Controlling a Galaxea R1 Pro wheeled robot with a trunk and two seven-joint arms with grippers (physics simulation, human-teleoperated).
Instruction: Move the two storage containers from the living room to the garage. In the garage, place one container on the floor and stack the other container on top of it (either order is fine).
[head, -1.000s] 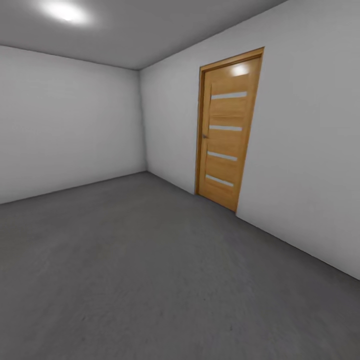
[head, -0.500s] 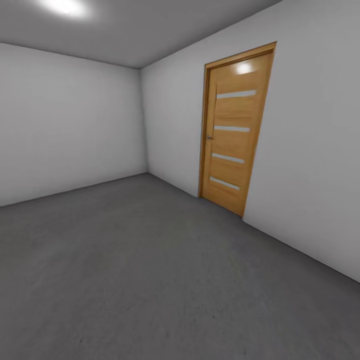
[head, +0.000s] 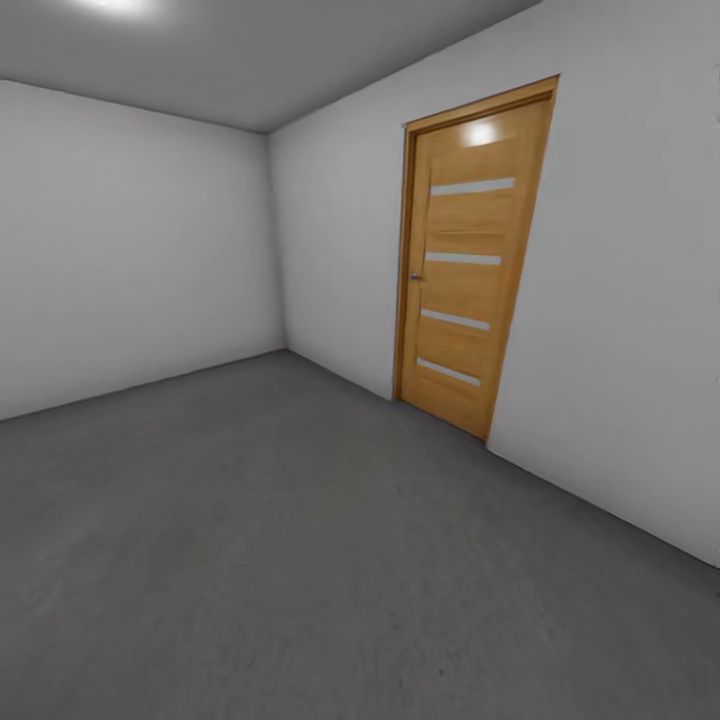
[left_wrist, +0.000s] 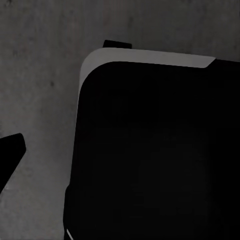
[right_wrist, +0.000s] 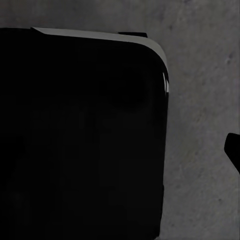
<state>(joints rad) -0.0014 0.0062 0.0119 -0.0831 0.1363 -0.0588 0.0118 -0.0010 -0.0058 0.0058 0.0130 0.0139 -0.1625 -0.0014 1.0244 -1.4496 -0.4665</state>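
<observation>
The storage containers: where they lie cannot be told from these pictures, so neither their direction from either hand nor the run of their long sides can be judged, nor which arm is nearer.

Whether the left hand and right hand are released, clenched or grasping anything, I cannot tell. Each wrist view has just a small dark tip at its edge (left_wrist: 10, 152) (right_wrist: 233, 150), perhaps one finger. Beside each tip is a big black rounded body (left_wrist: 150, 150), likely the robot's own base, with the rough grey floor (left_wrist: 40, 75) under it, so both arms seem to hang low and point down.

Further out, the head view looks across the garage: open concrete floor, plain white walls (head: 130, 240) meeting in a corner, and a shut wood-panelled door (head: 462, 260) ahead on the right.

My reading is that the robot is under way, and the next move turns on finding a container.
</observation>
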